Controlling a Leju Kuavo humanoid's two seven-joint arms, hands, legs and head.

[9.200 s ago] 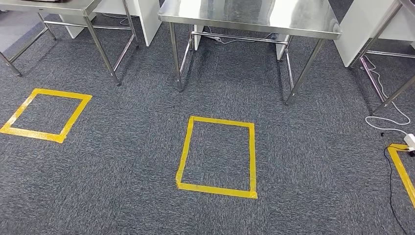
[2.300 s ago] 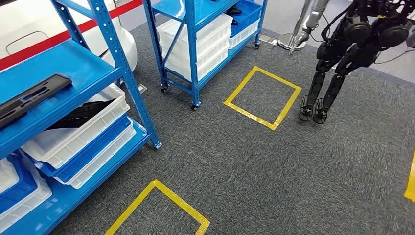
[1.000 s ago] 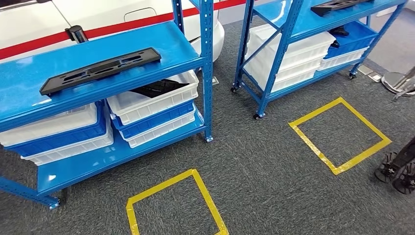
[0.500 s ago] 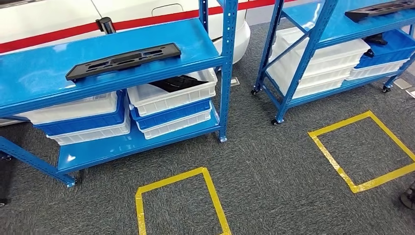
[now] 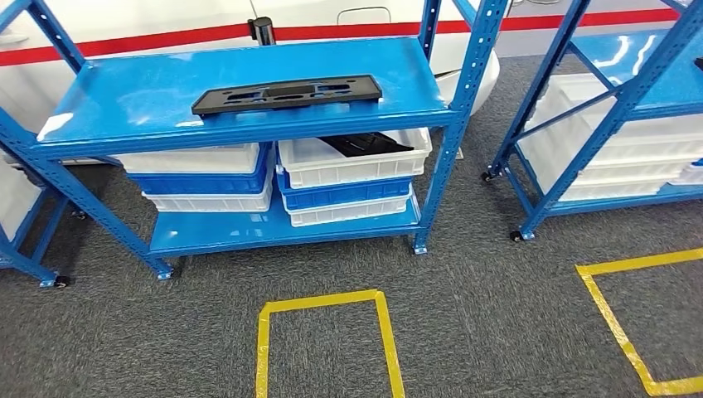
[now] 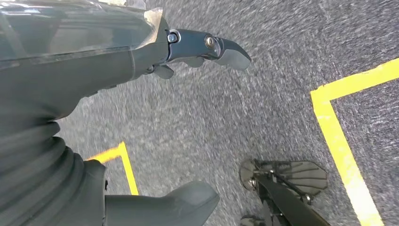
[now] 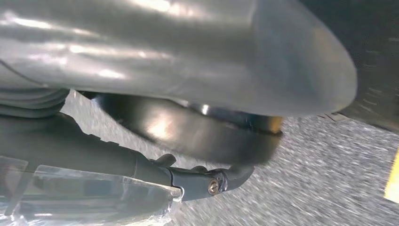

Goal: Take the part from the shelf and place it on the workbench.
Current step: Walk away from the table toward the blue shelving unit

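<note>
The part [image 5: 286, 94], a long flat black plastic piece with cut-outs, lies on the top board of a blue metal shelf [image 5: 124, 99] straight ahead in the head view. A second black piece [image 5: 365, 144] sticks out of a white bin [image 5: 348, 170] one level below. My left hand [image 6: 84, 75] hangs over the grey carpet in the left wrist view, thumb and fingers apart with nothing between them. In the right wrist view my right hand [image 7: 117, 165] hangs beside my body, fingers stretched out and holding nothing.
A yellow tape square [image 5: 264, 332] marks the carpet in front of the shelf, with another [image 5: 613, 323] to the right. A second blue shelf [image 5: 622, 108] with white bins stands at the right. A white car [image 5: 166, 21] is behind a red barrier belt.
The whole head view has swung round: first steel tables, then shelves sliding across. The shelf with the part now stands centred and squarer to me. The part itself has not moved.
</note>
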